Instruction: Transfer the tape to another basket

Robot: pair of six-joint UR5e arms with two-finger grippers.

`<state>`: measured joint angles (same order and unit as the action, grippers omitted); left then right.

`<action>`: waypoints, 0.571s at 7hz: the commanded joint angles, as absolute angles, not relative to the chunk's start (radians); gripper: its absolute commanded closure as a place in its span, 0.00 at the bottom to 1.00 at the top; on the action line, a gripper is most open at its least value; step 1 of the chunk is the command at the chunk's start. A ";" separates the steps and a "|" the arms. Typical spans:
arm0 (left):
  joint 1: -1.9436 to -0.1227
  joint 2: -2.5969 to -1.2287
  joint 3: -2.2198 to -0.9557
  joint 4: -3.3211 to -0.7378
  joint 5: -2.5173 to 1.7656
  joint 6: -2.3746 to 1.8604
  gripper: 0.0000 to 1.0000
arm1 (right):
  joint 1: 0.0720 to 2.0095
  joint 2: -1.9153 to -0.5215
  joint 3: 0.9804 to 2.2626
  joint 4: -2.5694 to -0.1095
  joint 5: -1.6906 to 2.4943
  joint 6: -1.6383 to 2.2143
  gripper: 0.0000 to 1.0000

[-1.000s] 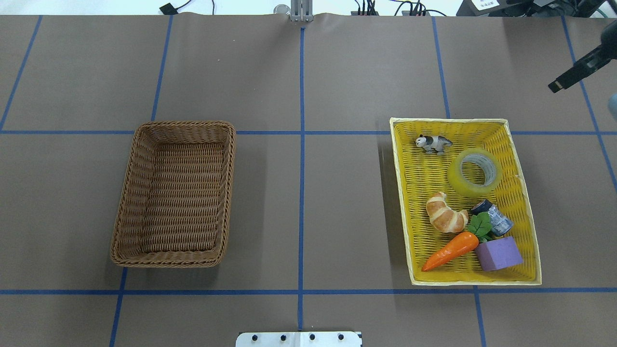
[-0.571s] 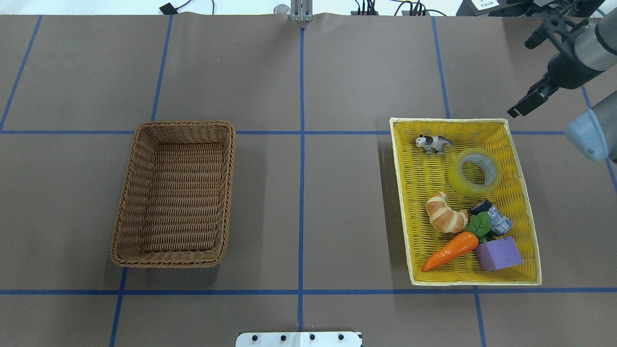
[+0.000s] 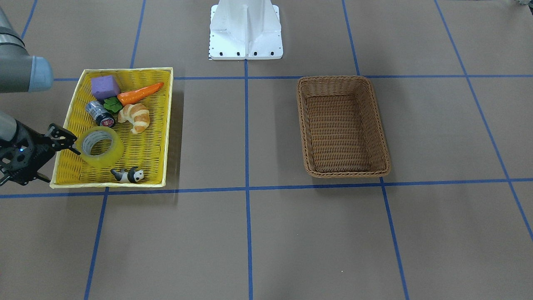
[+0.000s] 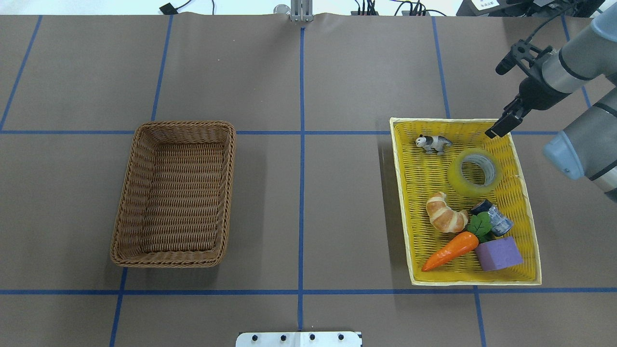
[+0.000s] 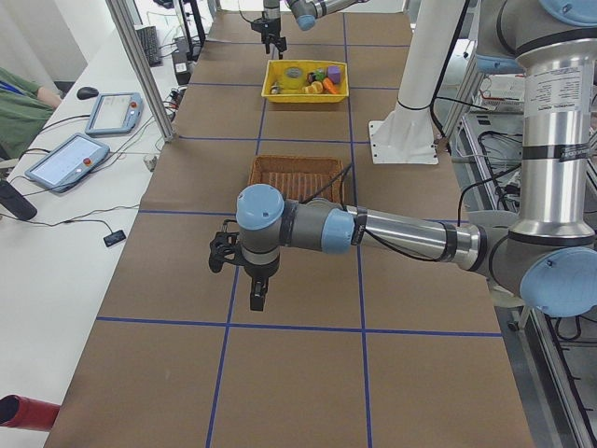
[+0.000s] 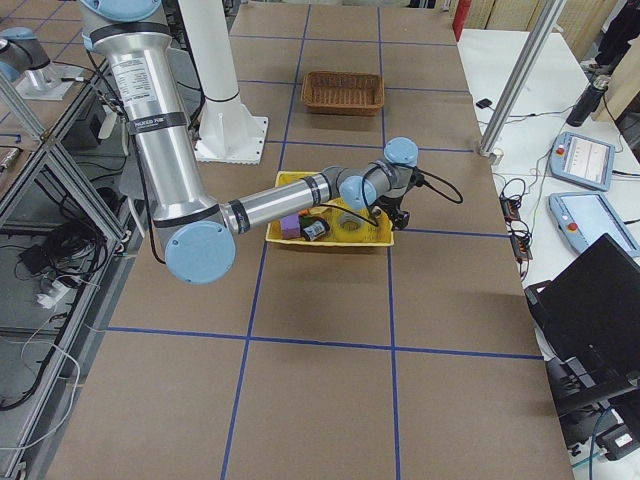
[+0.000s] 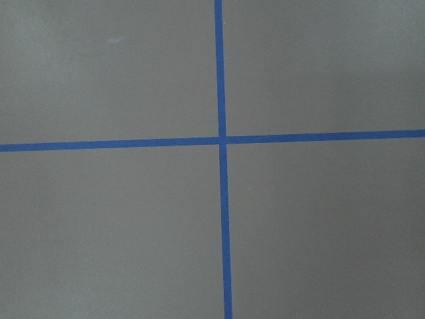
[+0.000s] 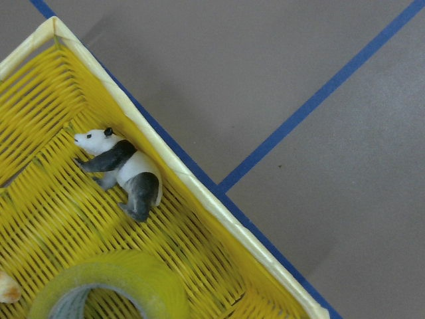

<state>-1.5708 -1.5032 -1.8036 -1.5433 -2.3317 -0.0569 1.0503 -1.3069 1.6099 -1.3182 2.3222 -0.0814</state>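
Observation:
The tape [image 4: 459, 182], a translucent yellow roll, lies in the far right part of the shallow yellow tray [image 4: 401, 202]; it also shows in the front view [image 3: 113, 155] and the right wrist view [image 8: 136, 274]. The brown wicker basket [image 4: 174, 263] stands apart on the left side, with nothing in it. My right gripper [image 4: 499, 127] hovers above the tray's far right corner, just beyond the tape, and looks open and empty in the front view [image 3: 56, 162]. My left gripper [image 5: 256, 294] shows only in the exterior left view, over bare table. I cannot tell whether it is open or shut.
The tray also holds a toy panda [image 4: 434, 143], a croissant [image 4: 444, 213], a small dark cylinder [image 4: 492, 217], a carrot [image 4: 450, 250] and a purple block [image 4: 499, 253]. Blue tape lines grid the brown table. The robot's white base [image 3: 245, 29] stands between the two containers.
My right arm has come in from the far right edge toward the tray. Its fingertip now sits over the tray's far right corner. The objects have not moved.

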 commanded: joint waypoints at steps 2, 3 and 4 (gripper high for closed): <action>-1.571 -1.503 -1.799 -1.562 -2.332 -0.055 0.01 | 0.997 -1.308 1.569 -1.325 2.319 -0.081 0.11; -1.571 -1.502 -1.799 -1.562 -2.332 -0.055 0.01 | 0.996 -1.308 1.556 -1.325 2.319 -0.081 0.26; -1.571 -1.503 -1.799 -1.562 -2.332 -0.055 0.01 | 0.996 -1.308 1.555 -1.325 2.319 -0.081 0.31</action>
